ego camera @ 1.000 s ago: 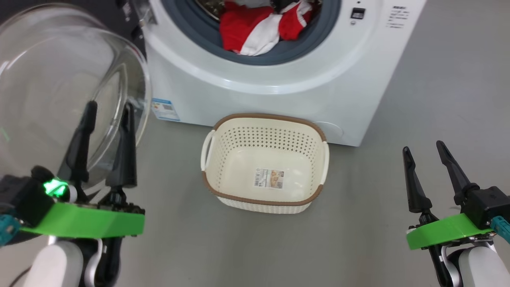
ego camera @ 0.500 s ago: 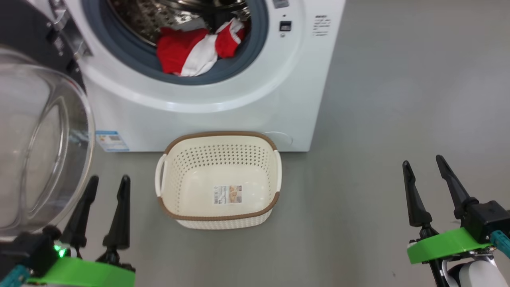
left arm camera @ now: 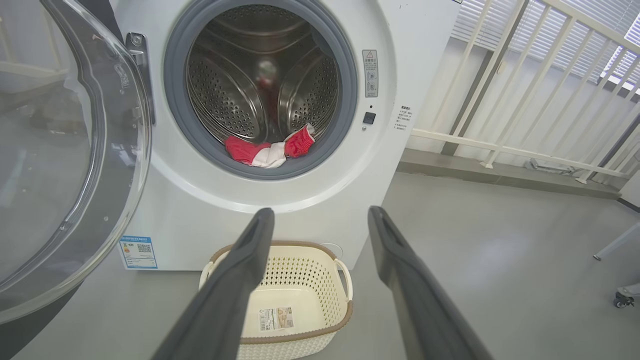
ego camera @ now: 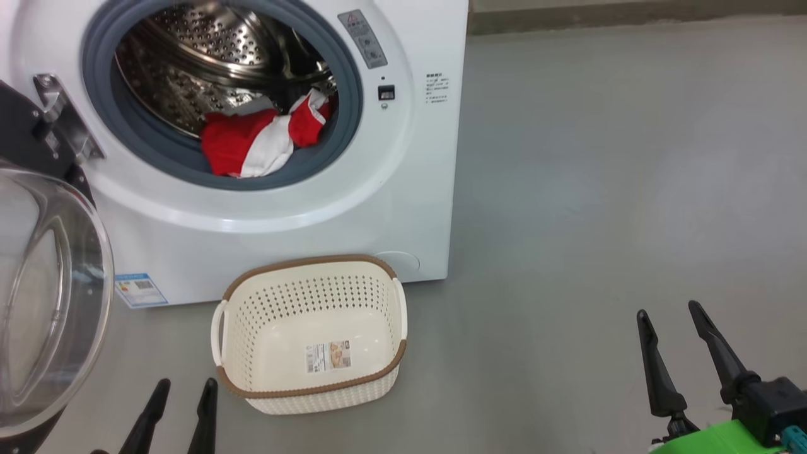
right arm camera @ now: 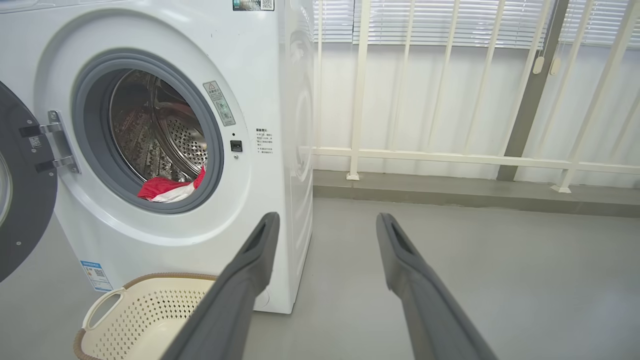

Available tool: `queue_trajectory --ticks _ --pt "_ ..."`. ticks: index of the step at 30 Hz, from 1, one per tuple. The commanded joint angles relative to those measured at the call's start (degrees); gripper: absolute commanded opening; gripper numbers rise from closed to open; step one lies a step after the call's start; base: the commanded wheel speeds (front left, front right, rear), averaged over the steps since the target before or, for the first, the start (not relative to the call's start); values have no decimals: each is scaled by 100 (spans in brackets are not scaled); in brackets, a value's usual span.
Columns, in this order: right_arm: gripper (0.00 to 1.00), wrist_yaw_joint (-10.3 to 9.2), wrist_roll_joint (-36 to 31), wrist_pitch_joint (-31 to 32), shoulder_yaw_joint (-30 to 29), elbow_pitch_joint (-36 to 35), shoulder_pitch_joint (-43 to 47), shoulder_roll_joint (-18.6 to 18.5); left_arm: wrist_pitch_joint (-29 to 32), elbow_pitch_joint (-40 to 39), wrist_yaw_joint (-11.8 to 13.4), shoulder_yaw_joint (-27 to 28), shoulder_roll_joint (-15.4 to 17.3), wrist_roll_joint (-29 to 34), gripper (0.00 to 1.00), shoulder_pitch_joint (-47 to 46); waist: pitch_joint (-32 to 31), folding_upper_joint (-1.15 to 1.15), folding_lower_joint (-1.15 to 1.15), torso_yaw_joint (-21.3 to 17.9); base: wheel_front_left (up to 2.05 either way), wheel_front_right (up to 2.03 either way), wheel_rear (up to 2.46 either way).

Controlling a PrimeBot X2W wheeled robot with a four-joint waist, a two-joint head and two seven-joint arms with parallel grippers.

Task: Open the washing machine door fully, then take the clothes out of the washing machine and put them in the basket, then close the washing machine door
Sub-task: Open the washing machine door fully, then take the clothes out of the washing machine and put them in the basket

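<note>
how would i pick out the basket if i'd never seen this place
Find the big white washing machine. On the grey floor just in front of it sits the basket. It alone is a small cream tub with perforated sides, a brown rim and a sticker inside.

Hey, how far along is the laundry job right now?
Done: the washing machine door stands wide open. In hand: nothing, left gripper and right gripper are open, empty. Left: the clothes lie in the washing machine, the basket holds no clothes, door to close.

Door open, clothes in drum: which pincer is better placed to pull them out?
Left, likely: the left pincer, open, points straight at the clothes; the right pincer points past the washing machine.
</note>
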Motion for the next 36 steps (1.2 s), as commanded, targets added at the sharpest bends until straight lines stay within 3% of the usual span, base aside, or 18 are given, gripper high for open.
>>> queue_trajectory --ticks 1,14,21,31,36 --pt "100 26 -48 -37 84 -195 -46 -58 -67 -164 -27 193 122 70 100 -87 -115 0 0 -30 0 0 0" --pt "100 26 -56 -38 -41 -404 201 -58 -77 -376 17 133 167 192 100 120 -227 0 0 87 0 0 0" --pt "100 26 -34 -38 22 -347 177 -58 113 -423 206 104 258 339 100 115 -203 0 0 131 24 -24 0" --pt "100 26 -31 -38 59 -285 134 -58 152 -510 286 137 277 303 100 61 -153 0 0 164 127 -127 0" --pt "100 26 -23 -38 76 -239 94 -58 22 -708 178 255 147 59 100 10 -93 0 0 172 196 -196 0"
